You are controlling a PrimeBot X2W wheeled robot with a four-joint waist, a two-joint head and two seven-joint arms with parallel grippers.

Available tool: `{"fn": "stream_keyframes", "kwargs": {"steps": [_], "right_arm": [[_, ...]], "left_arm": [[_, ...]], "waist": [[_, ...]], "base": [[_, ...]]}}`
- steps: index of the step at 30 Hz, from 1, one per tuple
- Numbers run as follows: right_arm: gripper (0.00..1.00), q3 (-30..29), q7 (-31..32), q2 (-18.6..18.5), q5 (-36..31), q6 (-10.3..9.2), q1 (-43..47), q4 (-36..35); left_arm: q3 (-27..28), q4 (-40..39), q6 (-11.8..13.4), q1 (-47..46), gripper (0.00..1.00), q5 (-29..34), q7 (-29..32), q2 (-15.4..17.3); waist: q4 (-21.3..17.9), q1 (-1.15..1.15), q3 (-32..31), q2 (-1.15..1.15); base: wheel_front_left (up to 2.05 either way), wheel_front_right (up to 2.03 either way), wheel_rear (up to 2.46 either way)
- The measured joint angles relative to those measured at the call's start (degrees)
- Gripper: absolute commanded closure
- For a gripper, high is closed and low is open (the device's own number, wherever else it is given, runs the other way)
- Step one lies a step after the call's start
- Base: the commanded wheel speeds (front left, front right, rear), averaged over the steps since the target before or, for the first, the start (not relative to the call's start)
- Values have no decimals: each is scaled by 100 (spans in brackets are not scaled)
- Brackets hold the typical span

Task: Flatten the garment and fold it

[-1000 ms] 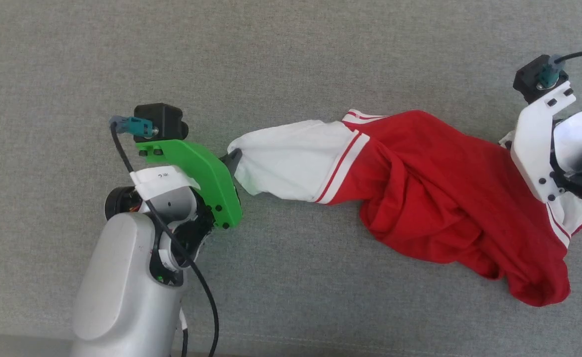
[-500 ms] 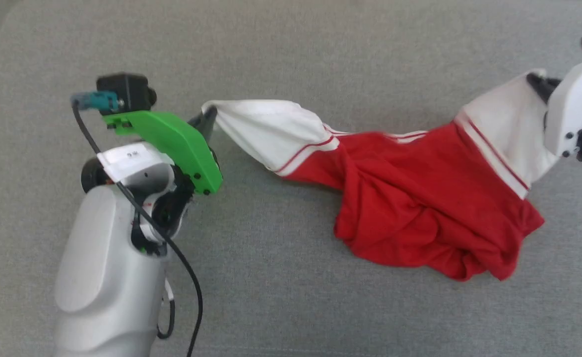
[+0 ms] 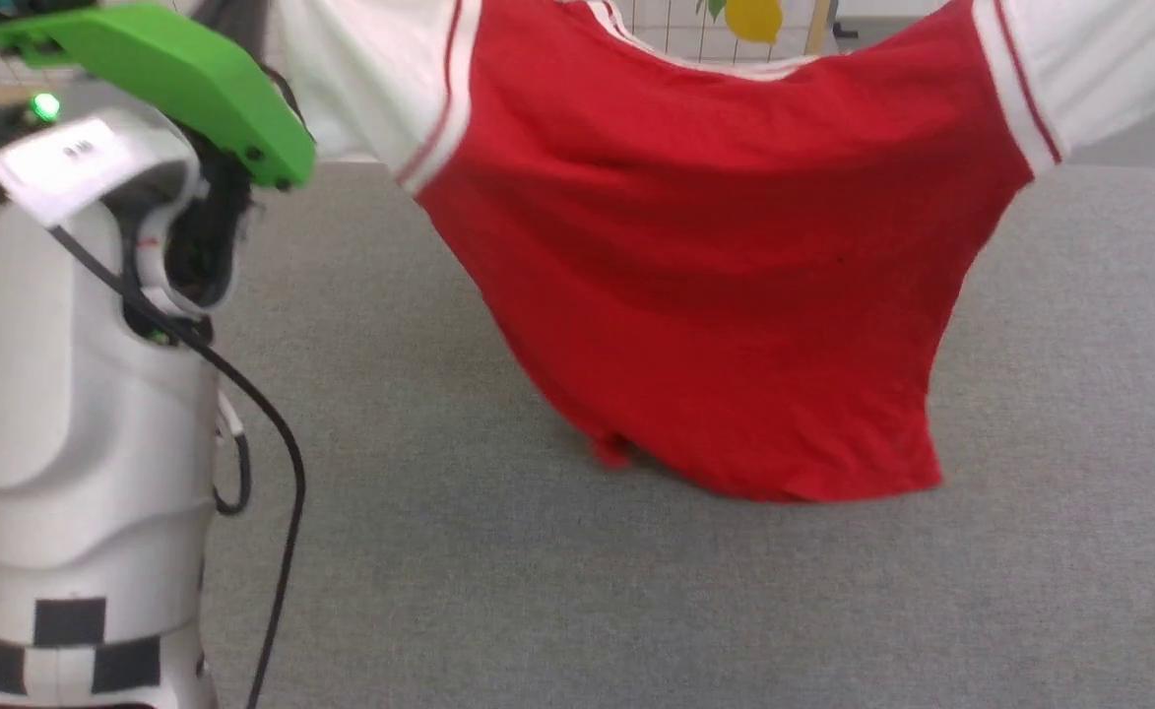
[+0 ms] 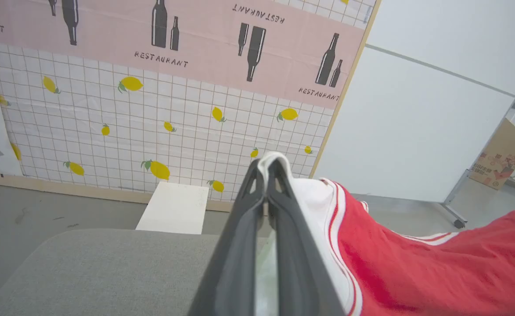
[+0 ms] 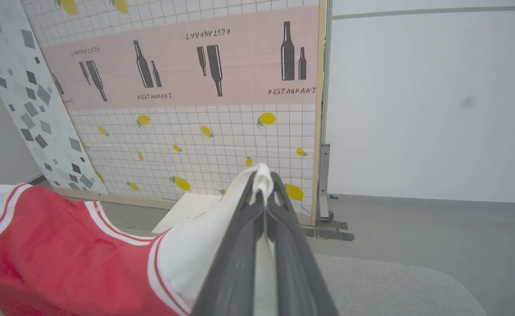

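Note:
The garment (image 3: 725,266), a red jersey with white ends and striped trim, hangs spread in the air between both grippers. Its lower hem hangs above the grey surface (image 3: 538,571). In the head view my left gripper (image 3: 237,15) sits at the top left under its green mount, holding the garment's left white end. The left wrist view has my left gripper (image 4: 268,169) shut on a white fold, the garment (image 4: 415,272) trailing right. In the right wrist view my right gripper (image 5: 264,182) is shut on the other white end, with the garment (image 5: 55,254) hanging to the left.
My pale left forearm (image 3: 75,394) and its black cable stand at the left. Behind the grey surface are a lemon-and-bottle backdrop panel (image 4: 152,109), a white block (image 4: 174,208) on the floor, a white wall and a cardboard box (image 4: 503,153).
The right gripper closed on the garment's right end. Both grippers then lifted it off the surface, so it went from a crumpled heap to hanging spread. The head camera tilted up.

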Motion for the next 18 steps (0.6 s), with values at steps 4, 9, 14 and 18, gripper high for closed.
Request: {"fn": "stream_keyframes", "kwargs": {"steps": [4, 9, 14, 18], "right_arm": [[100, -203, -64, 140, -1, 0, -150, -130], [100, -377, -75, 259, -55, 0, -280, -171], [100, -408, -65, 356, -181, 0, -443, -159], [100, -349, 41, 402, -292, 0, -778, -70]], "left_arm": [[64, 63, -1, -326, 100, 42, -174, 96], [78, 211, -45, -631, 100, 163, -271, 153], [48, 427, -49, -828, 100, 224, -264, 265], [-48, 641, -64, -1155, 100, 319, -170, 354]], "waist": [[-22, 0, -112, 0], [-46, 0, -203, 0], [-74, 0, -160, 0], [-93, 0, 37, 0]], "base": [[0, 0, 0], [0, 0, 0], [0, 0, 0], [0, 0, 0]]}}
